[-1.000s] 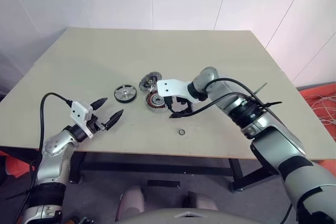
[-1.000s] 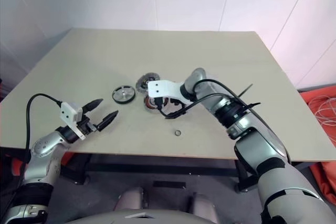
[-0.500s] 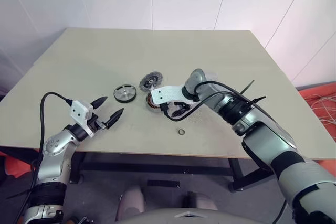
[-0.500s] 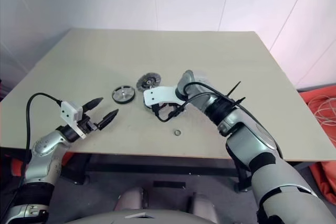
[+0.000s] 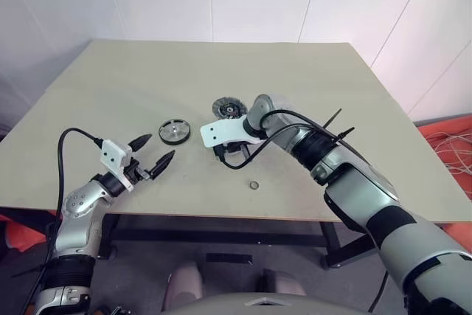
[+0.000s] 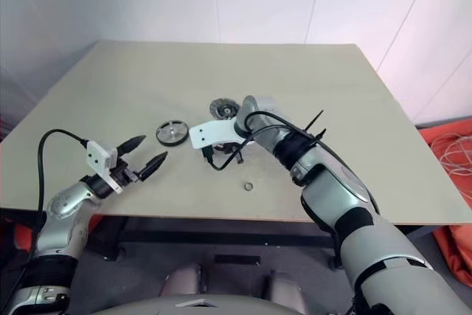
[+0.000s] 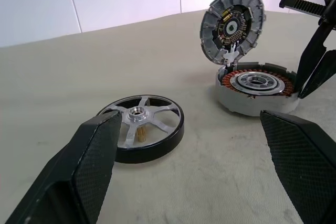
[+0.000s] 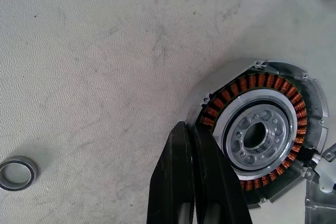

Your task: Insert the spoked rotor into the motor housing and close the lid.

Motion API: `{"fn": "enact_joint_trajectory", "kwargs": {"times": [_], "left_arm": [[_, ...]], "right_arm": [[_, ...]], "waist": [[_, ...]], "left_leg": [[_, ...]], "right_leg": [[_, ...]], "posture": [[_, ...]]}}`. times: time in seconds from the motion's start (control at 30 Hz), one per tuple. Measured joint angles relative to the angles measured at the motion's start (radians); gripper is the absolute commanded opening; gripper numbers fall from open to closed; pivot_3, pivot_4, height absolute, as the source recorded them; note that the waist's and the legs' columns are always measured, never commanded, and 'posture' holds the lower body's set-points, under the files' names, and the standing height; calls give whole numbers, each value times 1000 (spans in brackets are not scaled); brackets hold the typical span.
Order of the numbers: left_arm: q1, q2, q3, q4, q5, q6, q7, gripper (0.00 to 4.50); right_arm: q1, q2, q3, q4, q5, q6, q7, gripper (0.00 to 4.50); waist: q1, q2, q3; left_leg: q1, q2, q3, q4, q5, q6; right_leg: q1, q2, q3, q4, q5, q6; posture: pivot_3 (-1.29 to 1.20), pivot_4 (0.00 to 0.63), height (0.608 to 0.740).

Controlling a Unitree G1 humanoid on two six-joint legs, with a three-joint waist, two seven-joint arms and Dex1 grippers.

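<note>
The spoked rotor [image 5: 175,131], a black-rimmed wheel with silver spokes [image 7: 140,125], lies flat on the table left of the motor housing [image 8: 275,124]. The housing's copper windings and silver centre lie bare. Its grey lid [image 7: 233,24] stands upright, hinged at the housing's far edge [image 5: 229,108]. My right gripper [image 8: 190,128] points steeply down, shut, with its tips at the housing's outer rim and nothing visible between them. My left gripper [image 5: 161,147] hovers open near the table's front left, aimed at the rotor and apart from it.
A small loose metal ring [image 5: 254,184] lies on the beige table [image 5: 310,79] in front of the housing. The right arm's black cable loops just above the table beside the housing. White walls stand behind the table.
My right gripper has shut and swung left and down to the housing's rim. The upright lid, with the housing, has shifted right and a little away. The left gripper and the rotor have stayed put.
</note>
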Motion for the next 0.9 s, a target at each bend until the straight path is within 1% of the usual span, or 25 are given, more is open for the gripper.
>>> {"fn": "enact_joint_trajectory", "kwargs": {"times": [0.2,0.37,0.57,0.7,0.9], "left_arm": [[-8,0,0,0,0,0,1,4500],[-10,0,-1,-1,1,0,1,4500],[-15,1,-2,-1,1,1,0,4500],[-25,1,-2,0,0,1,-5,4500],[-25,1,-2,0,1,4,-8,4500]], "right_arm": [[-18,3,0,-6,-9,-2,43,32],[4,-27,0,-172,-3,36,126,32],[75,-59,0,-354,11,116,177,32],[114,-74,3,-419,12,155,189,32],[126,-86,7,-430,0,176,175,32]], "waist": [[-1,0,0],[2,0,0],[6,-1,0],[5,-1,0],[5,-1,0]], "left_leg": [[-3,0,0,0,0,0],[-6,0,0,0,1,-2],[-5,0,-1,0,1,-2],[-4,0,-1,1,1,-2],[-3,0,-1,1,2,-3]], "right_leg": [[-2,0,0,0,0,-1],[-5,1,0,0,0,-1],[-4,1,-1,0,0,-1],[-4,1,-1,1,0,-1],[-3,1,0,2,0,-1]], "posture": [[0,0,740],[0,0,740],[0,0,740],[0,0,740],[0,0,740]]}}
